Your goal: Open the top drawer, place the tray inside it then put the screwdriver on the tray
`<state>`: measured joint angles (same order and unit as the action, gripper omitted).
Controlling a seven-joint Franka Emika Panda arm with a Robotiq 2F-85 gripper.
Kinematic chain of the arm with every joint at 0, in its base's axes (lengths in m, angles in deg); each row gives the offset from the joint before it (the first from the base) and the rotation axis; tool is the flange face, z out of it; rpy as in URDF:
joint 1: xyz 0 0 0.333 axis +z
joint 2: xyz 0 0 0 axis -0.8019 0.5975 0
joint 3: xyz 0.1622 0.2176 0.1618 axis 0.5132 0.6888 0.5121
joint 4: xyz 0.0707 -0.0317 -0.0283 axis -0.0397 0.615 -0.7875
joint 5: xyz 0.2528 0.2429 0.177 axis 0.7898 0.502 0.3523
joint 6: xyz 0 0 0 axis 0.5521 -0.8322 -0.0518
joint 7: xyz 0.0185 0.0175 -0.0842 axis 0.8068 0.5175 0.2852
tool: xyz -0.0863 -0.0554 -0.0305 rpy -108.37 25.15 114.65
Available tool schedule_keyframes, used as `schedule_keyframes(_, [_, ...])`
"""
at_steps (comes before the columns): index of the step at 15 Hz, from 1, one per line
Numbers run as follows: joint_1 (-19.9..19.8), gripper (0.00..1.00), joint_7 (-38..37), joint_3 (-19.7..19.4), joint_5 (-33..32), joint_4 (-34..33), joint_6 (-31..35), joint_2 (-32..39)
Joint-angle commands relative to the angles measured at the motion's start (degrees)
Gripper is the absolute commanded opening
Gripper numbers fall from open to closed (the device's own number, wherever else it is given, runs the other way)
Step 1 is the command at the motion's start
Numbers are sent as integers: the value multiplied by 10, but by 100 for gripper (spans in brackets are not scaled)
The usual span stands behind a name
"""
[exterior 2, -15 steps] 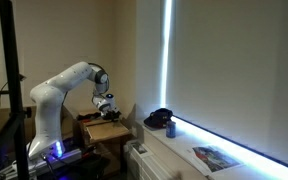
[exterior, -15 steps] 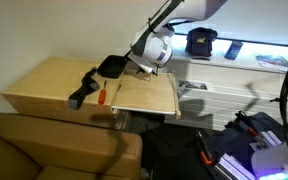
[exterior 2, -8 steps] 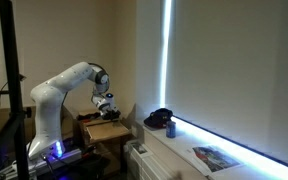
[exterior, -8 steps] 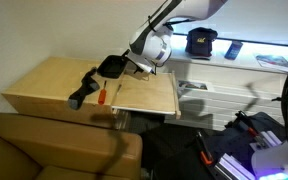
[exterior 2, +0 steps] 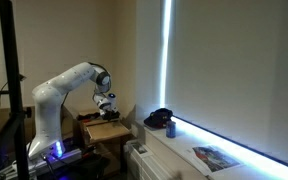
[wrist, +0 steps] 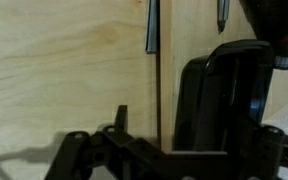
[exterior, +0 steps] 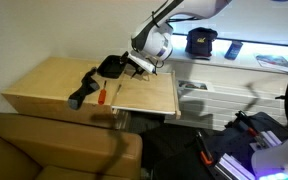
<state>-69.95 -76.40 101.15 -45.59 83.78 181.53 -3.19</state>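
The pale wooden top drawer (exterior: pixel 149 97) stands pulled out from the light cabinet (exterior: pixel 44 85). The small black tray (exterior: pixel 111 66) lies on the cabinet top at the back, beside the drawer. The orange-red screwdriver (exterior: pixel 99 95) lies on the cabinet top in front of it. My gripper (exterior: pixel 136 66) hangs at the tray's right edge. In the wrist view the tray (wrist: pixel 224 100) lies between my spread fingers (wrist: pixel 196 135), with bare wood showing between it and the left finger. The gripper is open.
A longer black angular tool (exterior: pixel 81 90) lies left of the screwdriver. A black cap (exterior: pixel 201 41), a blue can (exterior: pixel 232 49) and a magazine (exterior: pixel 272 60) sit on the windowsill above the white slatted unit (exterior: pixel 214 95). A brown sofa (exterior: pixel 54 145) is in front.
The gripper and wrist have shifted slightly sideways beside the tray. The tray, screwdriver and drawer have not visibly moved.
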Motion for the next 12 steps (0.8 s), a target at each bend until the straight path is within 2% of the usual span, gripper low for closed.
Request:
schedule_keyframes(1, [7,100,20,-5,27,-3,-5,-3])
schedule_keyframes(3, [3,100,22,0,29,-3,-19,-3])
schedule_keyframes(5, [-23,100,50,33,23,-10,-26,16])
schedule_keyframes(7, [-28,100,72,42,17,-12,-33,20])
schedule_keyframes(10, [1,100,58,7,25,-4,-28,-3])
schedule_keyframes(11, [20,100,46,-19,26,-1,-28,-18])
schedule_keyframes(12, [24,100,38,-25,32,0,-31,-20])
